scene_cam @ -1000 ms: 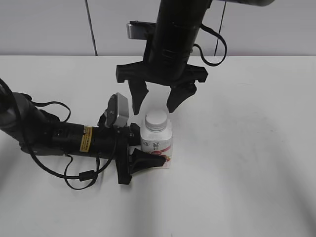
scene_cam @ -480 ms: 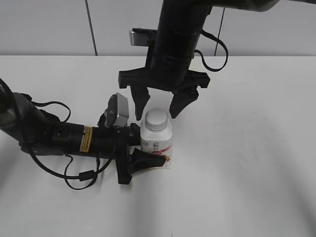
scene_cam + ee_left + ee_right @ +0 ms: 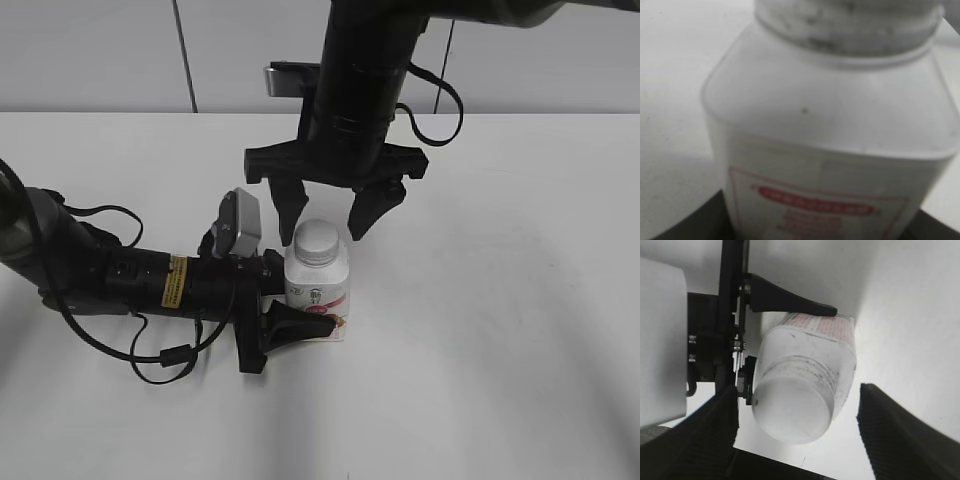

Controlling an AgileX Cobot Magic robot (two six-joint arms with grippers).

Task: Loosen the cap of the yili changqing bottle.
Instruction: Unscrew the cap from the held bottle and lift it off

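White plastic, squat and squarish — the yili changqing bottle (image 3: 318,283) is seen standing upright on the counter (image 3: 500,330), its long axis vertical, pink-red label facing the exterior camera. The cap (image 3: 317,241) is in place on the neck. The bottle's lower body is clamped by the left pincer (image 3: 282,312), whose arm lies low and nearly level along the counter, reaching in from the left; one finger is seen across the label in the right wrist view.

The right pincer (image 3: 327,213) is held spread wide and empty, pointed straight down from a near-vertical arm. The cap lies just below it and roughly between the fingertips — not yet enclosed, no contact seen. The right arm is judged the one placed to turn the cap; a short descent along the bottle's axis would be needed before closing.
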